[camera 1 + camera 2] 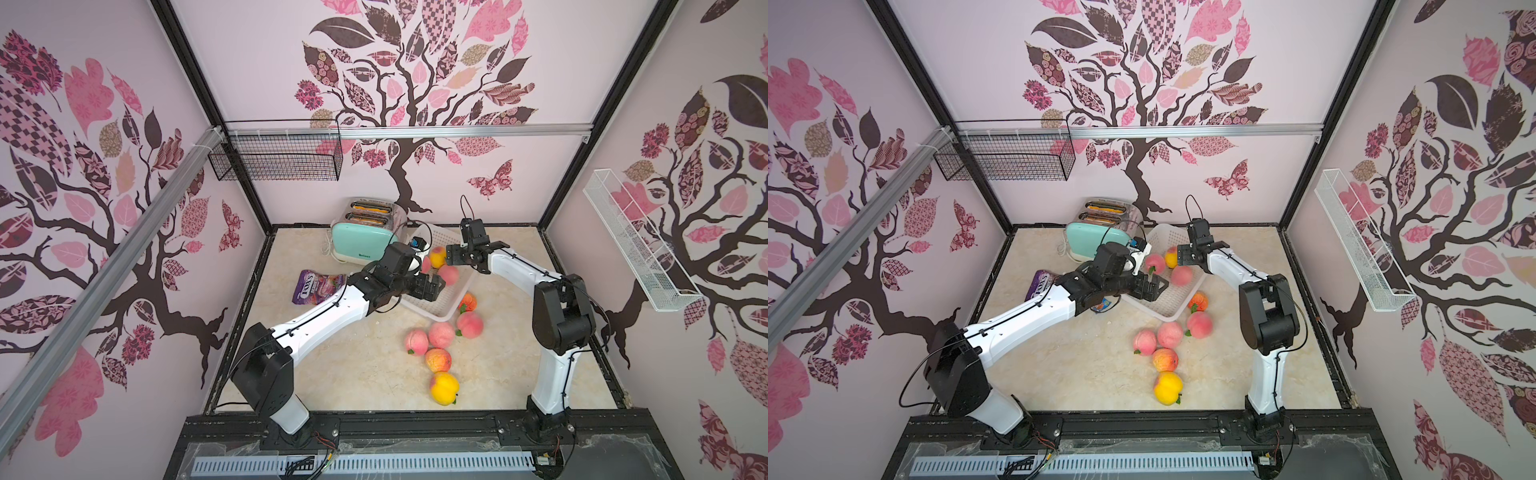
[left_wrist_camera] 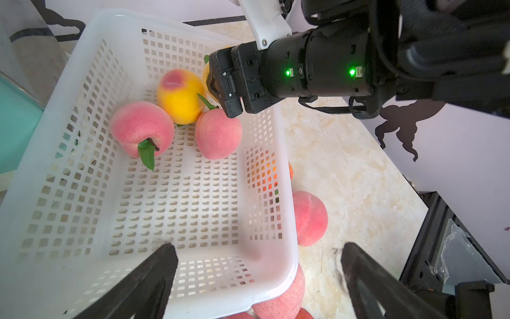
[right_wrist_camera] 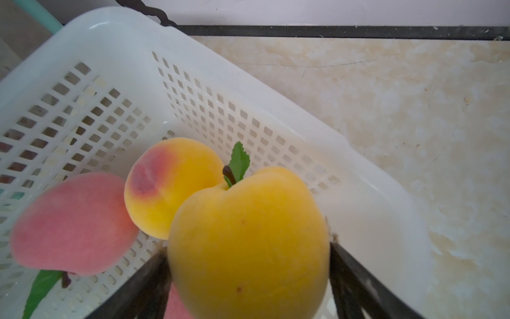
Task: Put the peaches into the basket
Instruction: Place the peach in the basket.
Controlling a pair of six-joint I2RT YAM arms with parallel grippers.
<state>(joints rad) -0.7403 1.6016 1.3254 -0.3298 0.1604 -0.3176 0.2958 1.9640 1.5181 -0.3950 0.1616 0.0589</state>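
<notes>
Yellow peach [image 3: 242, 221] fills the right wrist view, between the open fingers of the right gripper [image 3: 248, 252] over the basket [image 3: 358, 193]. Left wrist: left gripper [image 2: 258, 248] wide open, empty, close by, collision risk. Top view: six peaches [image 1: 441, 334] wait on the table [image 1: 353, 374]; a drop could bounce out.

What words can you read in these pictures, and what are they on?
"FOXS": big white letters on the purple bag.
Smaller print under that on the same bag: too blurred to read.
Small green word on the front of the toaster: too small to read.
No other text shows.
</notes>
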